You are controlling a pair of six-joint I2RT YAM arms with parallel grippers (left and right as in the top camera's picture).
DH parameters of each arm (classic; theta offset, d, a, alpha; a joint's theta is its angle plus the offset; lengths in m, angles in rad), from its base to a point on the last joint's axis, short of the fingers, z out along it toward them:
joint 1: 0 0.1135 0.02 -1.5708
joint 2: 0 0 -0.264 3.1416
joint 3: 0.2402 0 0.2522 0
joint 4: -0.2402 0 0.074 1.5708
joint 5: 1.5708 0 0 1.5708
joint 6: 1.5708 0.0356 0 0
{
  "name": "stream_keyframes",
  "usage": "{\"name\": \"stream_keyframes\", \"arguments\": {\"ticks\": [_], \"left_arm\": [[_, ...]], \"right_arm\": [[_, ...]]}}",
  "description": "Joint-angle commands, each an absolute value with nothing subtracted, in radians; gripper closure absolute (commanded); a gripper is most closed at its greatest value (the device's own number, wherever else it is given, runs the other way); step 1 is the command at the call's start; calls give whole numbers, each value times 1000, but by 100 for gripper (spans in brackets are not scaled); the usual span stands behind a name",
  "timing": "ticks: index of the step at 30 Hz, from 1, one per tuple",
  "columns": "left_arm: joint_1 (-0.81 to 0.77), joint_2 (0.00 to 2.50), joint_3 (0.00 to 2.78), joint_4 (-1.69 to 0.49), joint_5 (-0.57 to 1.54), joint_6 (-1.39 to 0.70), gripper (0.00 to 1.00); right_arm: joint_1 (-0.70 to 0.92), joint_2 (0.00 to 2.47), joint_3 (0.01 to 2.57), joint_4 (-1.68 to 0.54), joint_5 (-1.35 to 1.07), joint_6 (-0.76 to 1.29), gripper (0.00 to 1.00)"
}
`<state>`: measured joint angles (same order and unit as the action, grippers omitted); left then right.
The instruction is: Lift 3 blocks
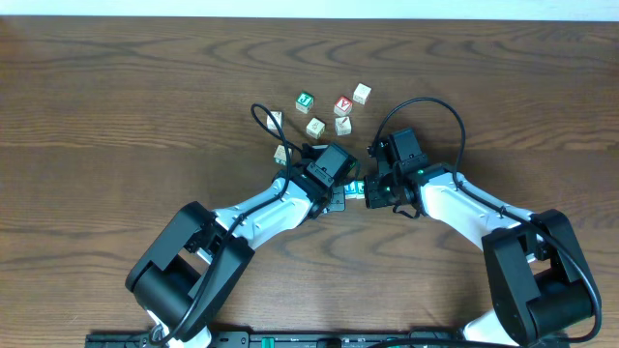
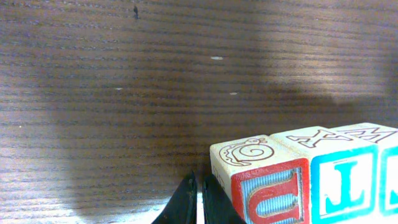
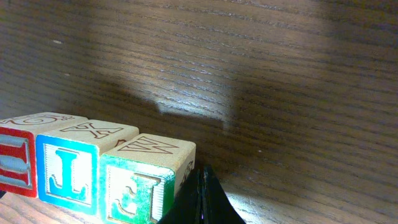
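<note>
- Left end effector [image 2: 198, 202]: fingers drawn together, nothing between them. In the left wrist view their outer side stands against the free end of a row of three blocks.
- Right end effector [image 3: 202, 198]: fingers likewise together with nothing between them. They stand against the opposite end of the same row.
- Red block [image 2: 268, 193]: the end of the row next to the left end effector. The upper face is red-framed with a white, blue-striped "U", and a snail is engraved on the pale far side.
- Blue block [image 2: 342, 186]: the middle of the row, touching both neighbours. The upper face is blue-framed with an "L".
- Teal-green block [image 3: 140, 186]: the end of the row next to the right end effector. The face is green with an "E", and a "W" is engraved on the far side.
- Row position: in the overhead view the blue and teal-green faces show between the two end effector tips, just in front of centre on the table [image 1: 116, 97]. The undersides of the blocks are cut off in both wrist views, so I cannot tell whether the row is off the surface.
- Loose cubes [image 1: 315, 127]: a scattered group lies beyond the arms, apart from the row. It includes a red-faced cube [image 1: 342, 104] and several pale ones.
- Table surface: dark wood grain, with soft shadows under both arms.
</note>
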<state>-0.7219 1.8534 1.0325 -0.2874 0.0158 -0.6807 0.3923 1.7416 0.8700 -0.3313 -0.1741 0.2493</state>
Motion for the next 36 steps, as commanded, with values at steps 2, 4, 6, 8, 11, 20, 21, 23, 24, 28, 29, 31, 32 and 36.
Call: {"name": "stream_keyframes", "arguments": {"ticks": [2, 4, 6, 8, 11, 20, 21, 23, 24, 28, 29, 31, 32, 36], "left_arm": [[-756, 1868, 1032, -255, 86, -690, 93], [-756, 1868, 1032, -255, 86, -689, 92], [-756, 1868, 1032, -255, 86, -682, 93], [-756, 1868, 1032, -256, 87, -678, 93], [-756, 1868, 1032, -256, 87, -678, 93], [-756, 1868, 1032, -257, 87, -678, 92], [-756, 1868, 1032, -257, 87, -678, 93], [-756, 1868, 1032, -257, 87, -678, 93], [-756, 1868, 1032, -257, 87, -678, 93], [-759, 1864, 1032, -257, 87, -678, 93], [-759, 1862, 1032, -257, 87, -678, 93], [-759, 1853, 1032, -257, 87, -678, 93], [-759, 1848, 1032, -257, 87, -678, 93], [-759, 1830, 1032, -256, 86, -674, 93]], "right_arm": [[441, 1753, 866, -324, -301, 258, 99], [442, 1753, 866, -321, -305, 257, 99], [442, 1753, 866, -321, -305, 257, 99], [442, 1753, 866, -321, -305, 257, 99], [448, 1753, 868, -321, -305, 257, 99], [506, 1753, 870, -303, -281, 229, 99], [506, 1753, 870, -303, -280, 232, 99], [505, 1753, 870, -305, -280, 232, 99], [503, 1753, 870, -305, -281, 232, 99], [503, 1752, 871, -306, -281, 268, 99], [503, 1752, 873, -306, -282, 274, 99], [503, 1752, 877, -307, -295, 283, 99], [503, 1752, 880, -307, -303, 286, 99], [503, 1752, 884, -307, -319, 292, 99]]}}
